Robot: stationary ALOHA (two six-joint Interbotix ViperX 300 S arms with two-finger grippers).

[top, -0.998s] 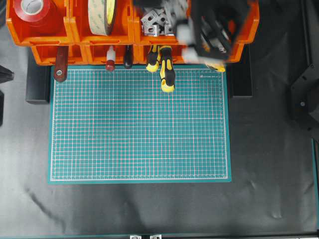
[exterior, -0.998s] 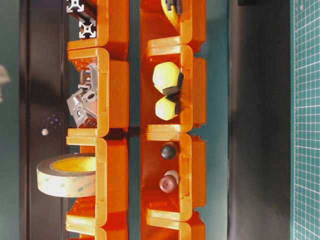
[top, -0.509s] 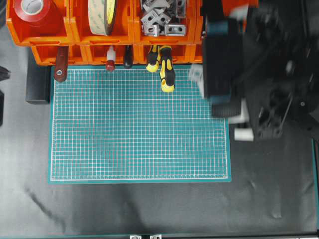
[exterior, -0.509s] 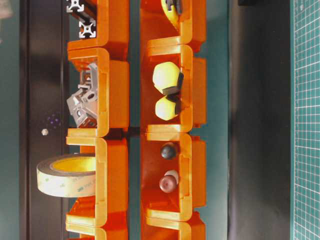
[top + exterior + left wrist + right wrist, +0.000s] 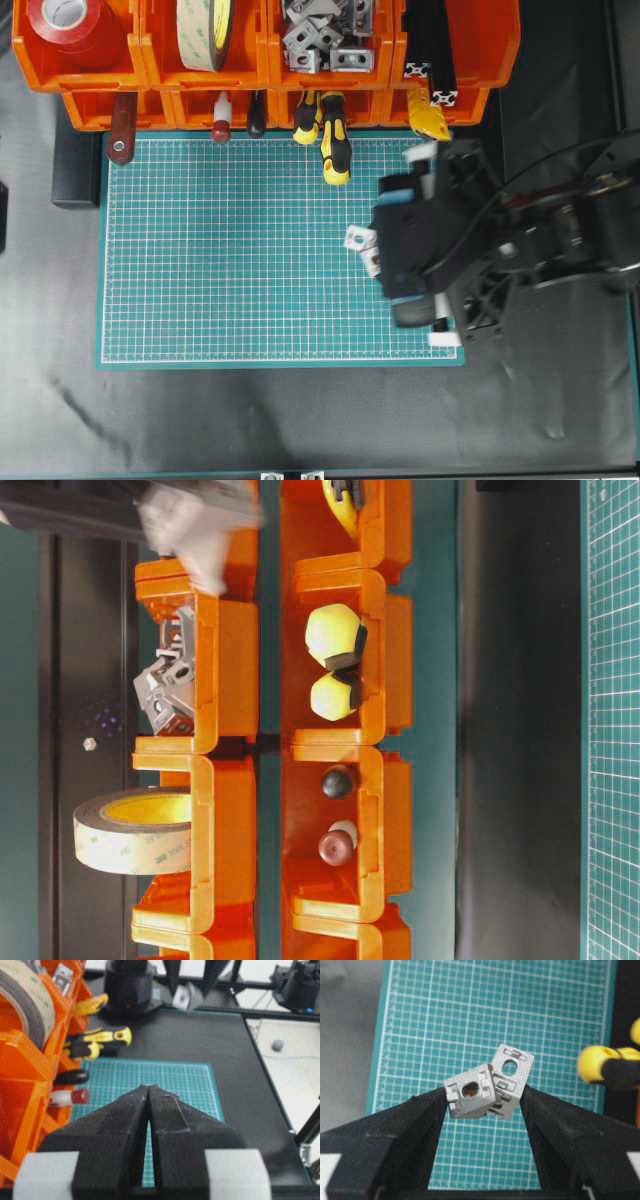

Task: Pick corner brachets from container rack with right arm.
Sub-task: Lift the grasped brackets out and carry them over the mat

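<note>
A: Corner brachets (image 5: pixel 487 1087), where are they sitting?
B: Two of them are being pinched between the right gripper (image 5: pixel 482 1097) fingers, tilted against each other, hanging over the green cutting mat (image 5: pixel 230 260). The rest are lying in the upper bin of the container rack (image 5: pixel 150 70), beside the tape roll (image 5: pixel 205 30).
A: Right arm (image 5: pixel 540 240)?
B: Reaching in over the mat's right side, well apart from the rack. Fingers are clenching on the pair, not fully shut.
A: Left gripper (image 5: pixel 150 1091)?
B: Fingers are pressed together, holding nothing, idling near the rack's left end.
A: Step?
B: Looks like carry after the pick, brackets already out of the bin.
A: Next?
B: Probably lowering toward the mat and releasing. Two pieces are sharing one grip, so one could be slipping; a low, gentle release is what I'd be asking for.
</note>
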